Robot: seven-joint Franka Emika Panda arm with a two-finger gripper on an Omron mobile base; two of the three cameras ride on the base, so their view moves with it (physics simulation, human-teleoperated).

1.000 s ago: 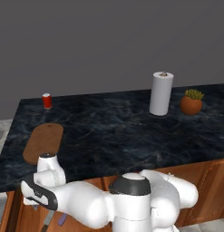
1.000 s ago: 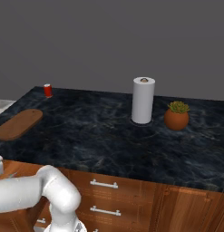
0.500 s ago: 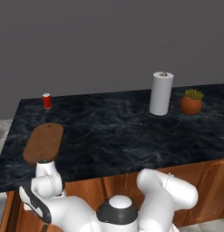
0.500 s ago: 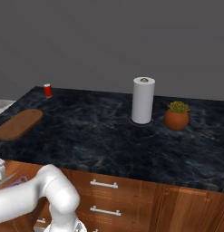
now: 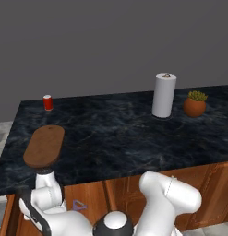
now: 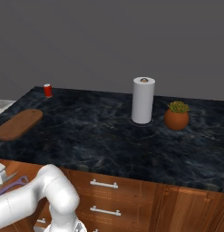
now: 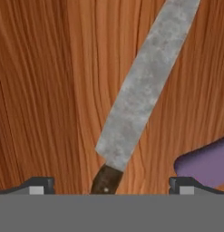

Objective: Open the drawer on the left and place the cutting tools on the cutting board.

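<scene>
My two-finger gripper (image 7: 111,183) hangs spread wide over the plain wooden floor of the reddish-brown drawer (image 7: 45,90), its tips flanking the dark brown handle of the silver-bladed kitchen knife (image 7: 140,90). The purple peeler (image 7: 206,163) lies just beside the knife, apparently not touching it. The oblong brown wooden cutting board (image 5: 44,145) rests bare at the left end of the dark marbled counter (image 5: 115,133).

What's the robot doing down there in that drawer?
The robot has reached its arm down into the open drawer below the dark counter. Its gripper is open and sits right over the knife, near the handle end, with the purple peeler lying beside it. Nothing is picked up yet. The cutting board up on the counter has no tools on it.
</scene>
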